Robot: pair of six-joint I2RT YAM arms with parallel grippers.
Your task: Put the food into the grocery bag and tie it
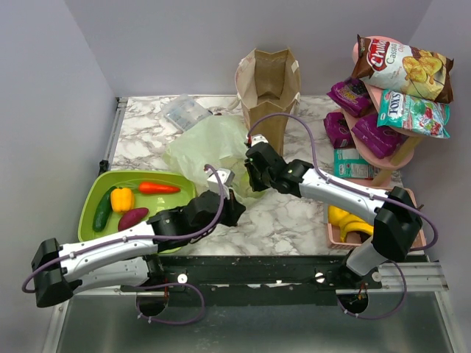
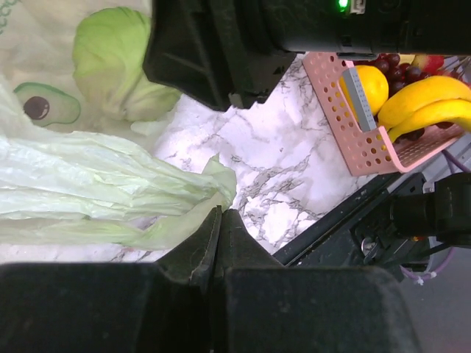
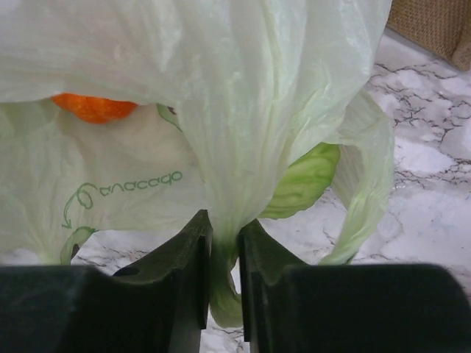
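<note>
The pale green grocery bag [image 1: 208,143] lies crumpled mid-table. Through its plastic show a cabbage [image 3: 305,180] and an orange fruit [image 3: 96,107]; the cabbage [image 2: 110,51] also shows in the left wrist view. My right gripper [image 3: 224,235] is shut on a bunched bag handle [image 3: 243,147] at the bag's near right side [image 1: 254,175]. My left gripper [image 2: 219,213] is shut, its tips meeting at the end of another handle fold [image 2: 147,198], near the bag's front edge [image 1: 234,209]. A yellow pepper [image 1: 122,198] lies in the green tray [image 1: 92,193]. Bananas [image 1: 348,223] sit in a pink tray.
The green tray also holds a carrot [image 1: 157,188], a cucumber [image 1: 102,211] and a purple sweet potato [image 1: 132,218]. A brown paper bag [image 1: 268,92] stands behind the bag. A pink rack [image 1: 383,151] with snack packets fills the right side.
</note>
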